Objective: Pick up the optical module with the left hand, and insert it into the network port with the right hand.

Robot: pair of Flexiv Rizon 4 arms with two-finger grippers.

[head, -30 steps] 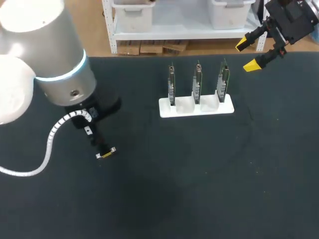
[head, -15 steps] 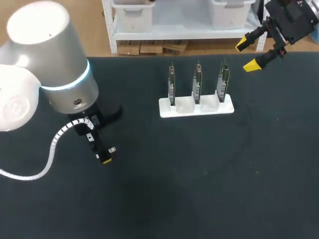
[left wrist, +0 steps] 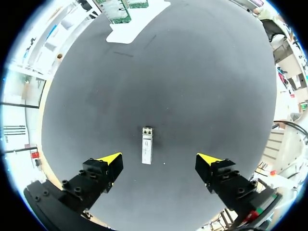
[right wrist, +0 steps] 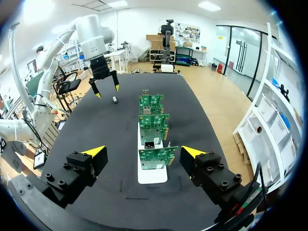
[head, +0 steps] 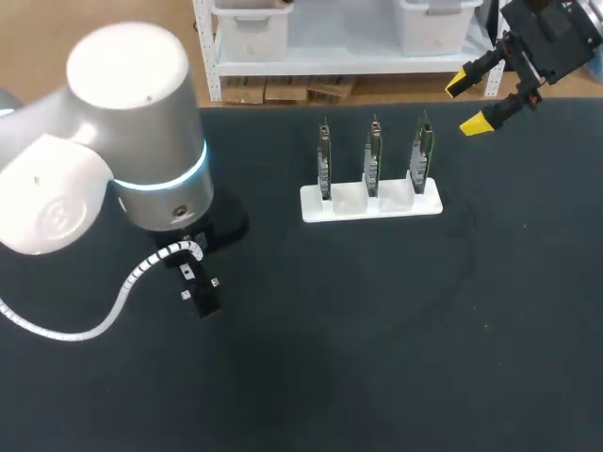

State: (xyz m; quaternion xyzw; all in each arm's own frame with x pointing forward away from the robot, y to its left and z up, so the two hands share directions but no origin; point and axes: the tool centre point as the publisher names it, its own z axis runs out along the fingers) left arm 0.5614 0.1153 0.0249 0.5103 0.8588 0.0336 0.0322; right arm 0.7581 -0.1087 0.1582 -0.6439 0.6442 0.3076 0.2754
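Head view: left arm (head: 122,179) fills left of frame. Left gripper (head: 203,301) low over black table (head: 396,358), left of centre. White stand (head: 372,202) with three upright boards (head: 373,155) at upper centre. Right gripper (head: 468,104) at upper right, fingers apart, empty.

Left wrist view: fingers wide apart. Module (left wrist: 147,145) flat on table between them, untouched.

Right wrist view: fingers apart, stand just ahead. Module far beyond boards, under left gripper.

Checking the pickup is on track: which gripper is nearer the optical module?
Left. The left gripper hangs over the optical module, fingers open on either side of it. The right gripper is far off, beyond the rack of circuit boards.
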